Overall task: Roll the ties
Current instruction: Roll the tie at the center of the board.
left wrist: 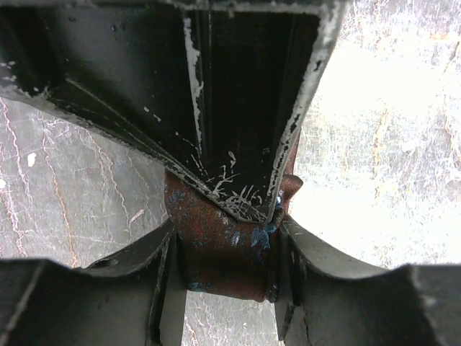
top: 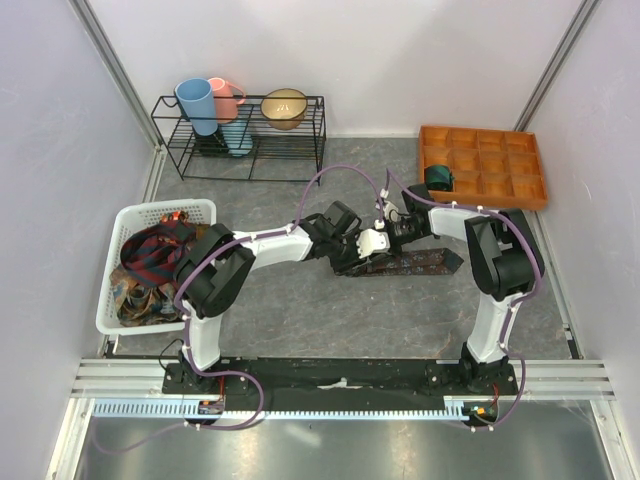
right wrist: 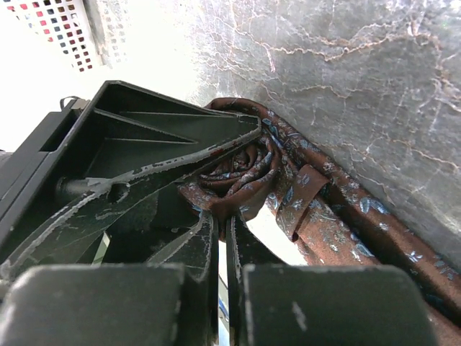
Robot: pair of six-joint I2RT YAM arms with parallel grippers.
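Right wrist view shows the maroon-brown patterned cloth necktie (right wrist: 324, 209) partly coiled on the grey marbled tabletop (right wrist: 346, 86). The right tool (right wrist: 223, 223) is pressed together on an inner fold, and the left tool (left wrist: 225, 249) pinches the coil's sides. With both crowding one small roll, a tug from either would likely loosen or skew it.

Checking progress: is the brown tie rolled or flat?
Partly rolled: the brown tie is coiled at one end, the rest flat.
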